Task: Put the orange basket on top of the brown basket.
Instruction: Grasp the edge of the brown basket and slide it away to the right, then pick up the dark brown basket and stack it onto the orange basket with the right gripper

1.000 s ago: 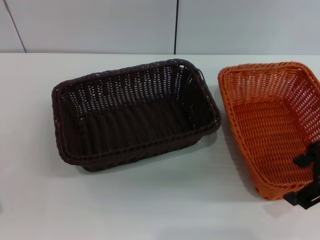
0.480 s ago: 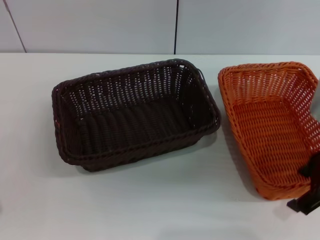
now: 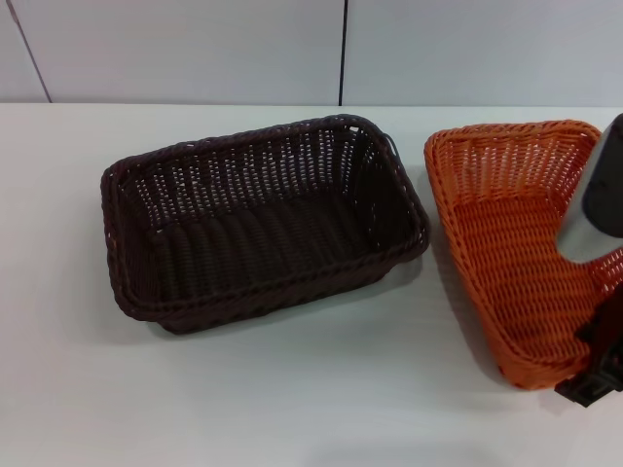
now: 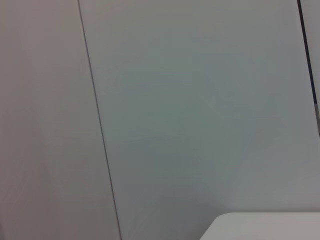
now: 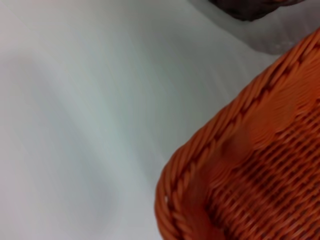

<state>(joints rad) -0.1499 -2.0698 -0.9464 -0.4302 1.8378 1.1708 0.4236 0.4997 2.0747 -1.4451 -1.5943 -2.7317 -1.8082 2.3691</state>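
Orange basket beside brown basket on white table; right gripper at orange basket's near corner, grip state unclear

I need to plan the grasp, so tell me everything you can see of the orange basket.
The orange basket is a bright orange, wicker-style rectangular tray with flared open-weave sides, a tightly woven floor and a braided rim. It sits upright and empty on the white table, right of the brown basket and apart from it. Its right side runs out of the head view. The right gripper is at its near side; contact cannot be confirmed.
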